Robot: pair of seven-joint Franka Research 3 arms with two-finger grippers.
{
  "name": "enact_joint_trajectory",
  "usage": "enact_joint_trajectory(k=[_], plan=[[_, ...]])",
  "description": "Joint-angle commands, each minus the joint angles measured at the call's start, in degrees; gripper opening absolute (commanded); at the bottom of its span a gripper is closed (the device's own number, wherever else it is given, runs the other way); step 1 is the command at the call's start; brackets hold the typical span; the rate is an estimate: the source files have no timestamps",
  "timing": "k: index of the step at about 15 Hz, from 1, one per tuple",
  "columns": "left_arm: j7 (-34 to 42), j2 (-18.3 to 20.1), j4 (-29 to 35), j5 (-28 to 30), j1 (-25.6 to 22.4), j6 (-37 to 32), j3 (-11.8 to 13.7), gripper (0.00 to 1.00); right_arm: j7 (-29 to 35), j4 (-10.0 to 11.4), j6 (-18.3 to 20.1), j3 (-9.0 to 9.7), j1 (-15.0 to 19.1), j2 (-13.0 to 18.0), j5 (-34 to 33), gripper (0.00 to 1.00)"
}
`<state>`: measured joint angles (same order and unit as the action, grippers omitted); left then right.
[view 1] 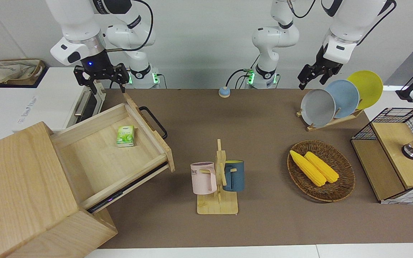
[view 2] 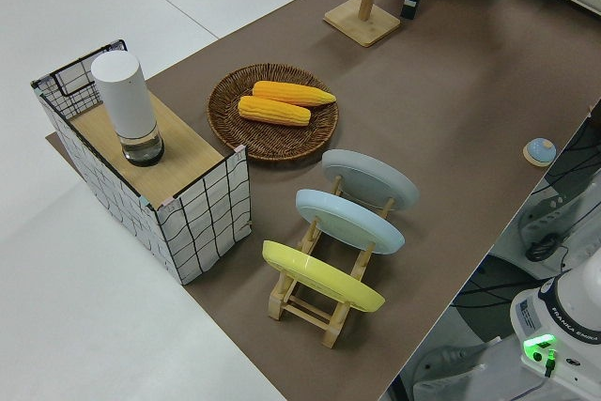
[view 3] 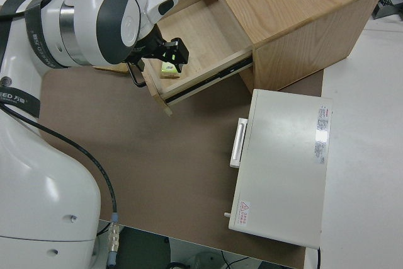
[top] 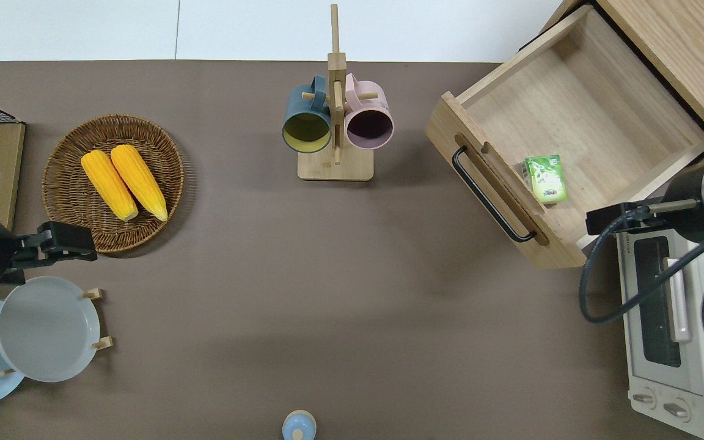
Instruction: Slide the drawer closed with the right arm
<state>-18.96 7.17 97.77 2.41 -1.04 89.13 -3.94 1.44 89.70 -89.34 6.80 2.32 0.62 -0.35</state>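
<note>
Drawer (view 1: 109,154): pulled fully out, green packet (view 1: 125,135) inside. Right tool (view 1: 100,79): fingers spread, empty, over the drawer's corner. Step: approach. Next: push the front inward.

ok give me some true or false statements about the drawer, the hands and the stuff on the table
1. The wide light-wood drawer with the black bar handle is pulled out of its cabinet. True.
2. The drawer is empty. False: a small green packet lies in it.
3. The right hand grips the handle. False: it hangs in the air with its fingers spread, apart from the handle.
4. The round wicker basket holds two yellow corn cobs. True.
5. Both mugs on the wooden rack are pink. False: one pink mug, one dark blue mug.
6. The left arm is parked. True.
</note>
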Motion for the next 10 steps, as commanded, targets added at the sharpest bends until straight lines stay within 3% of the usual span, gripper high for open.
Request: enact_joint_trajectory(k=[1, 8, 9, 10], plan=[[0.5, 0.5, -0.2, 0.1, 0.1, -0.9, 0.2, 0.99, 1.5, -0.8, 1.2, 0.40, 0.4, -0.1, -0.4, 0.985], [0.5, 0.5, -0.2, 0.1, 0.1, -0.9, 0.2, 0.99, 2.0, -0.8, 1.4, 0.05, 0.4, -0.1, -1.1, 0.977], [0.5, 0.5, -0.2, 0.1, 0.1, -0.9, 0.2, 0.99, 2.9, -0.8, 1.5, 0.05, 0.4, -0.1, -1.1, 0.952], [0.5, 0.5, -0.2, 0.1, 0.1, -0.9, 0.2, 0.99, 4.3, -0.8, 1.8, 0.23, 0.4, -0.1, -1.1, 0.852]])
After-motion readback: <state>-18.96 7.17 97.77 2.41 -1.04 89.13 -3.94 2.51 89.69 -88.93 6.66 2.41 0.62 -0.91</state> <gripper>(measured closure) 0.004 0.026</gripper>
